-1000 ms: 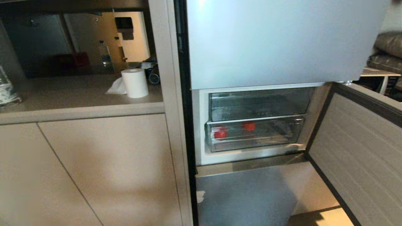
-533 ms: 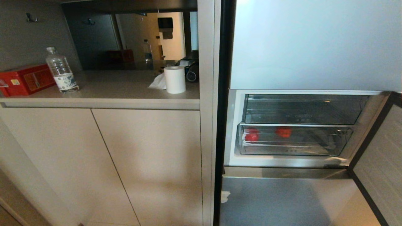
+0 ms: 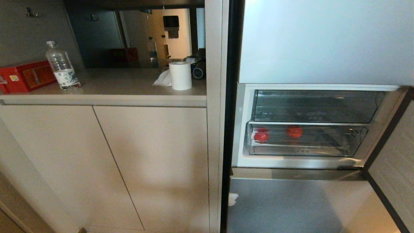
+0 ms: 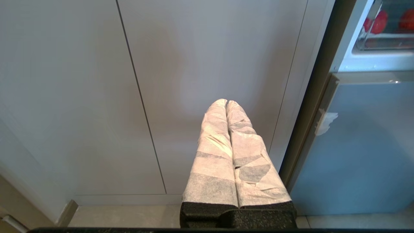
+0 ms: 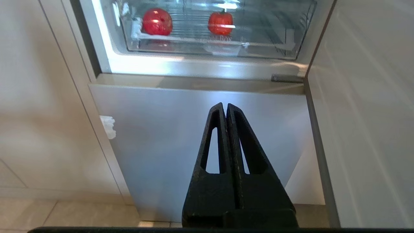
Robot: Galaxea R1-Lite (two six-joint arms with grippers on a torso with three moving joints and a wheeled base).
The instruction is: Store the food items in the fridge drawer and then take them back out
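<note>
Sitting in the drawer, two red items behind clear plastic

Lettering on the fridge drawer (image 3: 304, 150) front is too faint to read. An upper clear drawer (image 3: 317, 106) sits above it; the open fridge door (image 3: 393, 161) is cut off at the right. On the counter (image 3: 106, 97) stand a paper roll (image 3: 180, 75), water bottle (image 3: 62, 66) and red box (image 3: 27, 76). Round red fruit (image 5: 157, 21) lies at the drawer's left end, the second red item (image 5: 220, 22) near its middle. Left gripper (image 4: 226, 102) and right gripper (image 5: 224, 105) hang low, fingers together, holding nothing.

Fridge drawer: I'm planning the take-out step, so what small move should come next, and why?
Probably bring the right gripper up toward the front of the lower fridge drawer. Both red food items already sit inside it, the drawer looks pushed in, and both grippers, left too, are shut and empty, pointing below the drawer.
</note>
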